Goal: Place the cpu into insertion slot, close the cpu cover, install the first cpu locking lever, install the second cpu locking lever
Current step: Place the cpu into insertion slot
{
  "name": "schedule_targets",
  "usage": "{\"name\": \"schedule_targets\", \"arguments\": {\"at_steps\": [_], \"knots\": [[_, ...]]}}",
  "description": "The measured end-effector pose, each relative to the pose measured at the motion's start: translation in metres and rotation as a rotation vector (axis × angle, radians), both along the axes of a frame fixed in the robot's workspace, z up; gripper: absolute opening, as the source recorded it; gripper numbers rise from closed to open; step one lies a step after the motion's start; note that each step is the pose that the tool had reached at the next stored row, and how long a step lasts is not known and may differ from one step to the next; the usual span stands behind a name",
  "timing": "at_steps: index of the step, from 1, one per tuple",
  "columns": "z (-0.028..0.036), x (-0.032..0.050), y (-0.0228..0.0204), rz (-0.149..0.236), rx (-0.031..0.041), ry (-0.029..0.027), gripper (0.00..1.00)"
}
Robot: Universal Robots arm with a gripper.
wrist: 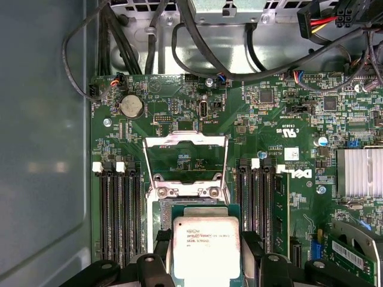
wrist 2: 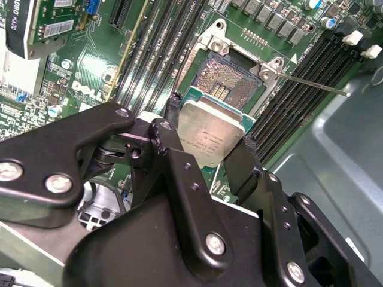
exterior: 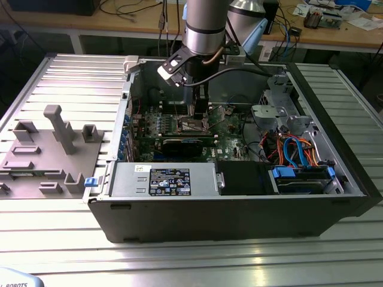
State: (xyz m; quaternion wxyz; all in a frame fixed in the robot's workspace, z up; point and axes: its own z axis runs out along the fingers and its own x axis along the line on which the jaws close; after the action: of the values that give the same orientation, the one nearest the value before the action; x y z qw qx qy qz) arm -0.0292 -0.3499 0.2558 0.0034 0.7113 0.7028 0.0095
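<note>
My gripper (wrist 2: 210,128) is shut on the cpu (wrist 2: 209,136), a flat square chip with a dull silver top, its black fingers (wrist 2: 239,164) pressing two opposite edges. The chip hangs level just above the insertion slot (wrist 2: 230,79), whose pin field lies bare inside its silvery rim; the chip covers only the slot's near part. In the first wrist view the cpu (wrist: 205,248) sits between the fingers, and the cpu cover (wrist: 187,142) stands swung open beyond it. A thin locking lever (wrist 2: 314,85) juts out sideways from the slot. In the exterior view the gripper (exterior: 199,115) reaches down into the open computer case (exterior: 239,221).
Long black memory slots (wrist: 119,209) flank the socket on both sides. Black cables (wrist: 197,42) loop over the board's far edge. A power supply (exterior: 164,179) and a drive cage with blue and orange cables (exterior: 299,155) fill the case's front and right. Grey fixtures (exterior: 57,128) stand outside on the exterior view's left.
</note>
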Motion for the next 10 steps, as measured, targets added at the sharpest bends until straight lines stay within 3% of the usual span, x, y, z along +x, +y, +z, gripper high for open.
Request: {"name": "schedule_targets", "arguments": {"at_steps": [10], "knots": [[-0.0037, 0.0000, 0.0000, 0.001, -0.0001, 0.0000, 0.54]]}}
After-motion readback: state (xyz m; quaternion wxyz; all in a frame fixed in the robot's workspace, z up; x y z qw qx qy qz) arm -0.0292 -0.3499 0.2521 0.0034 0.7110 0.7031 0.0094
